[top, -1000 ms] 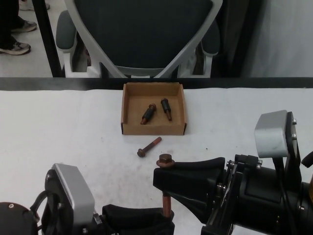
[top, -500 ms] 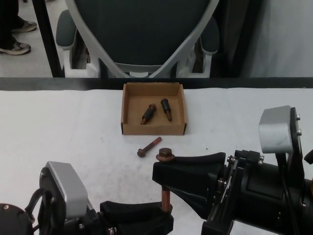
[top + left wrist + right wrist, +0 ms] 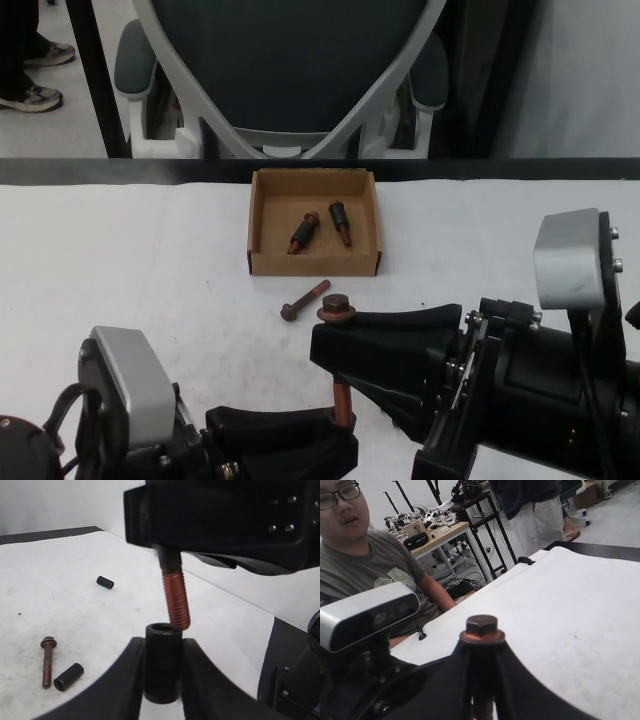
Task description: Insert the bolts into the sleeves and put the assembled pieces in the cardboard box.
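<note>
My left gripper [image 3: 162, 672] is shut on a black sleeve [image 3: 163, 660], held upright with its bore facing up. My right gripper [image 3: 340, 350] is shut on a copper bolt [image 3: 339, 360], head up [image 3: 481, 628]. The bolt's threaded tip [image 3: 176, 602] hangs just above the sleeve's rim, slightly off to one side. The cardboard box [image 3: 315, 263] stands at the table's far edge with two assembled pieces [image 3: 304, 232] [image 3: 340, 221] inside. A loose bolt [image 3: 304, 299] lies just in front of the box.
In the left wrist view, a loose bolt [image 3: 47, 660] and a sleeve [image 3: 68, 676] lie together on the white table, another sleeve [image 3: 105, 582] farther off. An office chair [image 3: 290, 70] stands behind the table's far edge.
The right gripper has barely moved the bolt, keeping its tip close over the sleeve. The left arm shifted a little beneath it.
</note>
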Motion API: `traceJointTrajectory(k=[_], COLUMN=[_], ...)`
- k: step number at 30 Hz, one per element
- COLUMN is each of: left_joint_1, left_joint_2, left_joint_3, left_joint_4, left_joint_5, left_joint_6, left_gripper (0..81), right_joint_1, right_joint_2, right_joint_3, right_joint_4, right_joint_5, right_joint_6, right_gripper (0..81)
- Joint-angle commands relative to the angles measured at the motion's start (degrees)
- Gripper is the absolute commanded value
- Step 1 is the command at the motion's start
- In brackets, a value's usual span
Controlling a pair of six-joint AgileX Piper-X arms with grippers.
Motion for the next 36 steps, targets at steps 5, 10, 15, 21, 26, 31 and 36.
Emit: traceJointTrajectory(k=[5, 10, 15, 21, 26, 31, 36], left_joint_1=[-0.2, -0.2, -0.2, -0.2, -0.2, -0.2, -0.2], left_joint_2=[-0.2, -0.2, -0.2, -0.2, -0.2, 0.0, 1.8], left_joint_3=[-0.6, -0.6, -0.6, -0.6, -0.6, -0.6, -0.6], left_joint_4=[-4.1, -3.8, -0.6, 2.6, 2.5, 2.4, 0.0], left_joint_5=[0.1, 0.1, 0.1, 1.4, 0.8, -0.3, -0.3], left_joint_6=[4.7, 4.9, 4.9, 4.3, 5.7, 7.9, 7.2], left_gripper=[0.8, 0.8, 0.8, 0.8, 0.8, 0.8, 0.8], right_joint_1=[0.1, 0.1, 0.1, 0.0, 0.0, 0.0, 0.0], right_joint_2=[0.0, 0.0, 0.0, 0.0, 0.0, 0.0, 0.0], right_joint_3=[0.1, 0.1, 0.1, -1.0, -1.3, -1.2, -1.2], right_joint_4=[3.4, 2.8, 1.4, 0.1, 0.1, -0.4, -1.2], right_joint_5=[-0.5, -0.4, -0.1, 0.0, 0.0, 0.4, 1.5], right_joint_6=[-1.7, -1.7, -1.7, -1.9, -1.9, -1.9, -1.6], right_gripper=[0.3, 0.3, 0.3, 0.3, 0.3, 0.3, 0.3])
